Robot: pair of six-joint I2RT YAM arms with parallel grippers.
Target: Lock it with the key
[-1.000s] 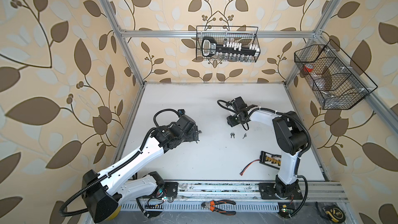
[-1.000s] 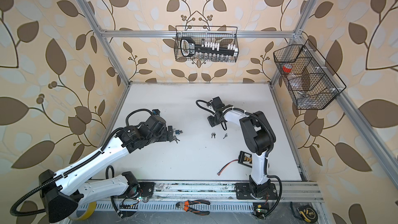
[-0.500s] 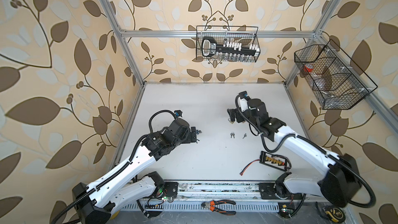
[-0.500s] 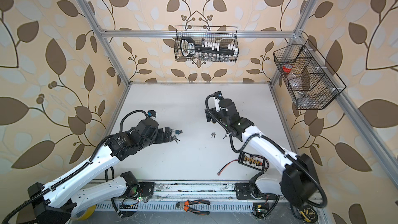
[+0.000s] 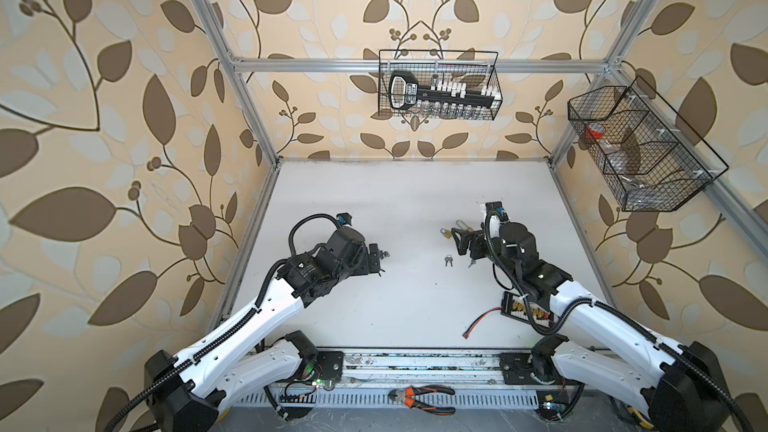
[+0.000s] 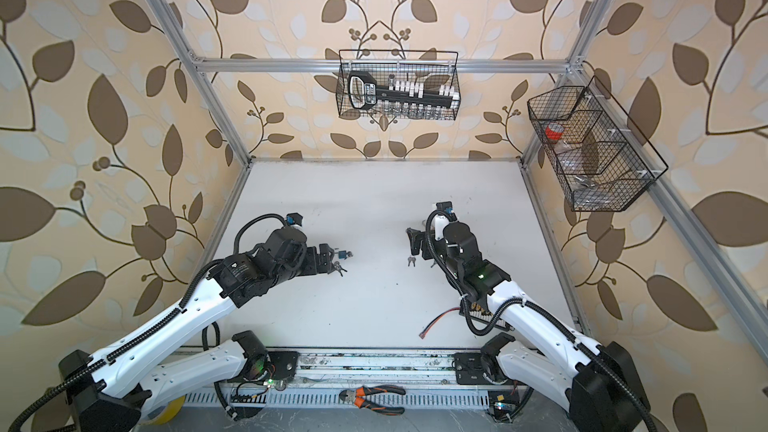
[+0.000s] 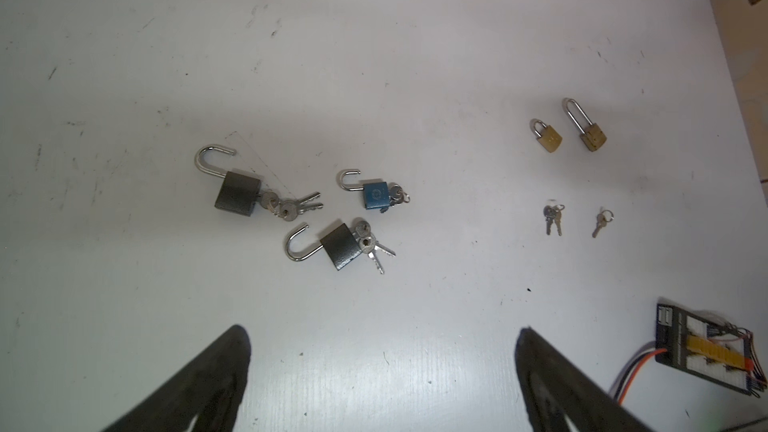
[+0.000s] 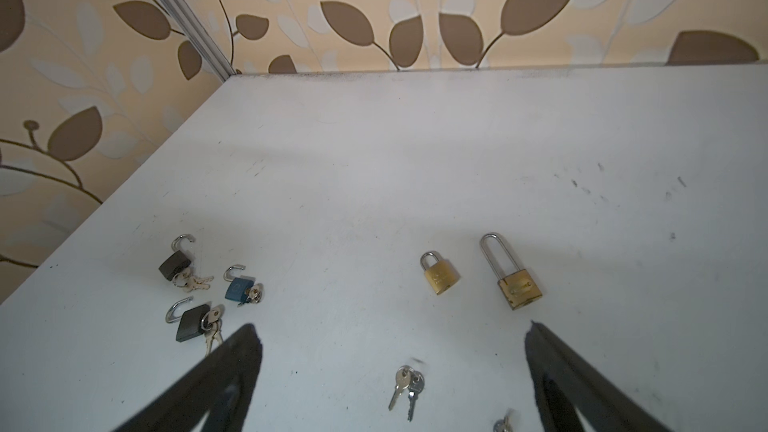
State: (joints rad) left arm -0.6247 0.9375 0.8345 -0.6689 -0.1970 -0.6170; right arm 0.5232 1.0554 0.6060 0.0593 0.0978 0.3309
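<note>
Three padlocks lie with shackles open and keys in them: a big dark one, a blue one and a second dark one. Further right lie two shut brass padlocks, a small one and a long-shackled one. A loose key pair and a single key lie on the table below them. My left gripper is open and empty, short of the three open padlocks. My right gripper is open and empty above the key pair.
A black power board with red and black wires lies front right under the right arm. Orange-handled pliers rest on the front rail. Wire baskets hang on the back wall and the right frame.
My right gripper has opened and drawn back a little from the brass padlocks, its arm rising and its elbow swinging out toward the front right. The left arm has barely moved, still open.
</note>
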